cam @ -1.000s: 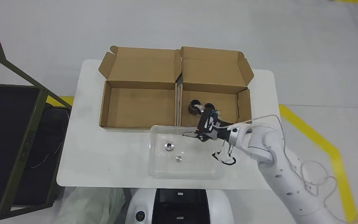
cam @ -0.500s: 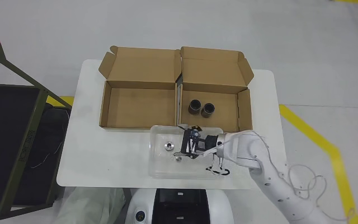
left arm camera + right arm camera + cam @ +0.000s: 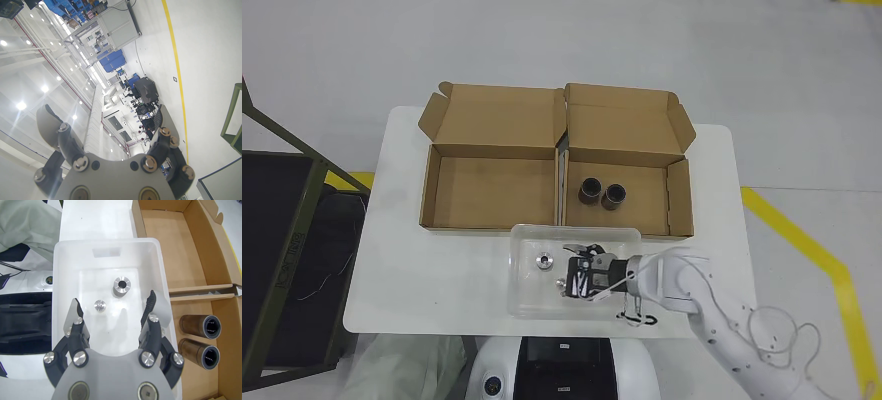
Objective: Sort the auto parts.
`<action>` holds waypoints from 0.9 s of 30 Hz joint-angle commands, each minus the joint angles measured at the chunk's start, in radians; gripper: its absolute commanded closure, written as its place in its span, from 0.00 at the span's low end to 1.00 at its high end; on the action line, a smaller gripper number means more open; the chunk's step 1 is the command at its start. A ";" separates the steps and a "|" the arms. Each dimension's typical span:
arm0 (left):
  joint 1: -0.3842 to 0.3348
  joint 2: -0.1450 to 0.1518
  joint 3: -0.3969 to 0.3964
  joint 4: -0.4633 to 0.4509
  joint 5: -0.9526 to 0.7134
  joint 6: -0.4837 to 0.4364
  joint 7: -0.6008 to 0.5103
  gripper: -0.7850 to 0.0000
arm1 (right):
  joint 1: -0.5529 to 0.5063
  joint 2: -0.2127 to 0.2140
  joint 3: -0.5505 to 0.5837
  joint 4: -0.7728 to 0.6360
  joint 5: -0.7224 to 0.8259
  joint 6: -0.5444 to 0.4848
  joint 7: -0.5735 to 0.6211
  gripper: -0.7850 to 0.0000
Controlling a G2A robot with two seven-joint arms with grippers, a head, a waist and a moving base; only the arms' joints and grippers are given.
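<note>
Jaws spread wide and holding nothing, the right gripper [image 3: 114,303] hangs above the clear plastic bin [image 3: 105,240]. Two unsorted auto parts rest on the floor of the bin's left half: a short steel bushing [image 3: 122,288] standing bore-up, and a small silver cap [image 3: 100,305] just beside it, nearer the bin's robot-side wall. Both look hard, smooth and dense for their bulk, and likely to skid on the slick plastic. The bushing's straight sides seem the surest hold, while the low cap offers little but its rim and would probably call for a very low pinch. The two sit close together, so closing on one risks nudging the other, and the bin's walls hem in the approach. Just behind the bin on its right, a cardboard box [image 3: 225,321] holds two dark linear bearings [image 3: 199,326] standing side by side. The empty box [image 3: 170,247] stands behind the bin's left. The left gripper [image 3: 103,113], open as well, points out into the hall.
</note>
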 commanded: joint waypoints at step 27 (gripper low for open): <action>0.000 0.000 0.000 0.000 0.000 0.000 0.000 0.00 | 0.065 -0.026 -0.134 0.160 -0.022 0.037 0.013 0.50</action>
